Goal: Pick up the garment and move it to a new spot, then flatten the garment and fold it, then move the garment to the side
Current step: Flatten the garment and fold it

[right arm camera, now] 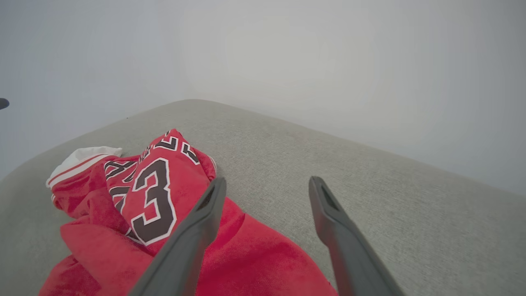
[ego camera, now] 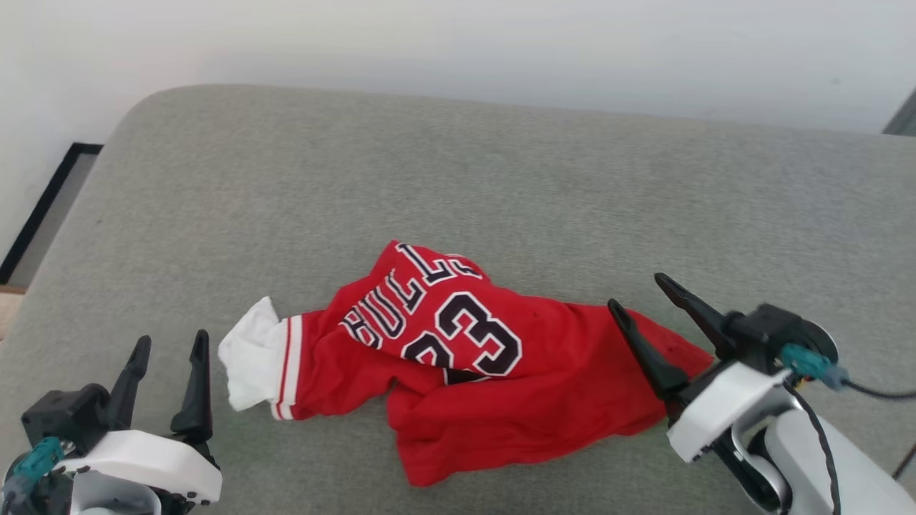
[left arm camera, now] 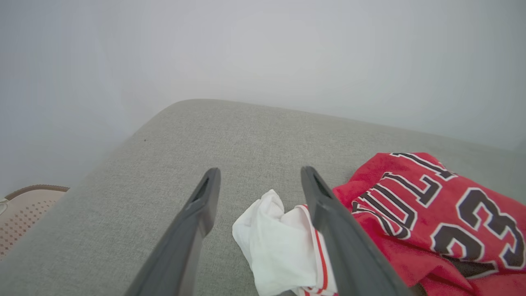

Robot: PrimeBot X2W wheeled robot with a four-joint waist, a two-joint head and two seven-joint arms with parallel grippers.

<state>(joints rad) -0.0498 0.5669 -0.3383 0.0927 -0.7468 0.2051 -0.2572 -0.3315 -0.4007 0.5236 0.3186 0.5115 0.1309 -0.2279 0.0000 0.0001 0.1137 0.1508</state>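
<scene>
The garment [ego camera: 458, 372], a red jersey with a white striped sleeve at its left end and black "BULLS" and 23 lettering on top, lies crumpled on the grey cushion [ego camera: 458, 179]. My left gripper [ego camera: 169, 345] stands open at the lower left, just left of the white sleeve and apart from it. In the left wrist view that gripper [left arm camera: 259, 173] frames the sleeve of the garment [left arm camera: 279, 242]. My right gripper [ego camera: 637, 290] is open over the garment's right end, empty. In the right wrist view its fingers [right arm camera: 267, 183] straddle the red edge of the garment [right arm camera: 164, 213].
The grey cushion ends in rounded edges at the far side and the left [ego camera: 107, 143], with a white wall [ego camera: 458, 43] behind. A black-framed strip of floor [ego camera: 43, 207] lies off the left edge. A beige perforated object [left arm camera: 20, 209] sits low beyond the cushion.
</scene>
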